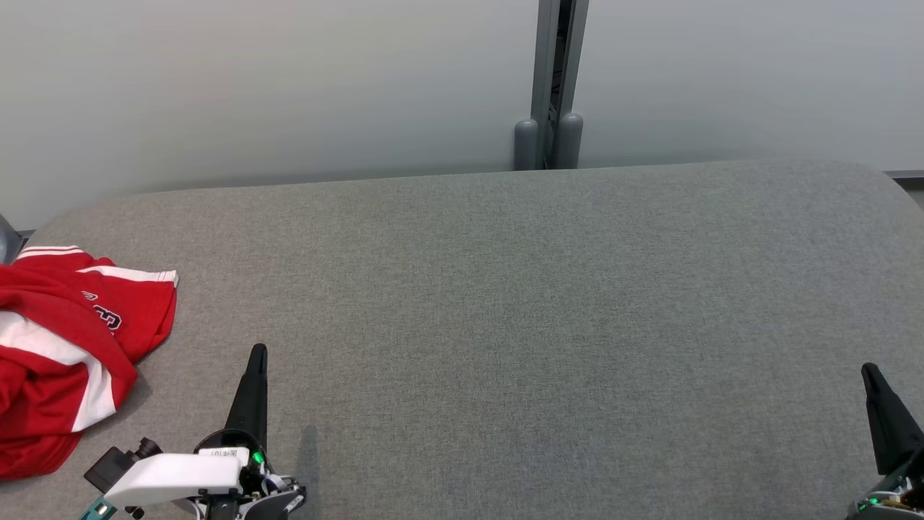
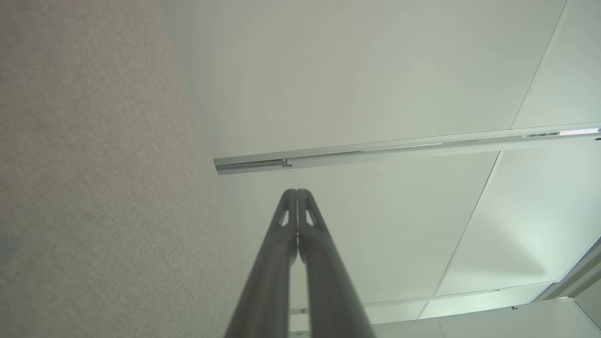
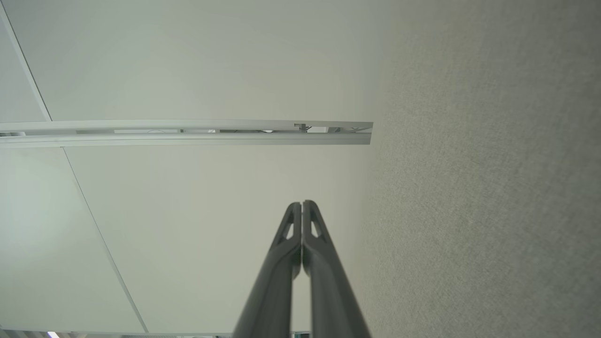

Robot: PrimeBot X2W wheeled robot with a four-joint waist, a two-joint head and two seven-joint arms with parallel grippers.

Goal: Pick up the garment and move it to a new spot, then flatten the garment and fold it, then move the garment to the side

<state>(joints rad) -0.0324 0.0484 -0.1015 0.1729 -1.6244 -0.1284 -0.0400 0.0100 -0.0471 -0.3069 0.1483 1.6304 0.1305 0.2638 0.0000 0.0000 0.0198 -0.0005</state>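
Judging by how things lie, we're at the very start, w/ nothing ticked off yet. The garment (image 1: 68, 339) sits in a crumpled heap on the left end of the bench (image 1: 505, 289), partly cut off by the head view's left edge, so we can't see its full extent. It's red fabric w/ white stripes & a dark printed number, and it's neither flat nor folded.

The left hand (image 1: 257, 355) has its fingers pressed together, tips touching, w/ nothing between them. It sits near us, just right of the heap but apart from it, pointing toward the far wall (image 1: 289, 87). The right hand (image 1: 872, 375) is at the near right, well apart from the garment. Its wrist view shows the fingers (image 3: 281, 263) closed on each other, also empty.

Left to do, as we read it, is everything: grab, carry to a new spot (the bare middle of the bench looks the obvious pick), flatten, fold, shift aside.

On orientation, the garment is bunched up, so there's no clean axis. Roughly, the visible heap runs near-to-far along the bench's left end. A white-trimmed edge lies on the far side, w/ one corner poking right toward mid-bench. We can't tell collar from hem.
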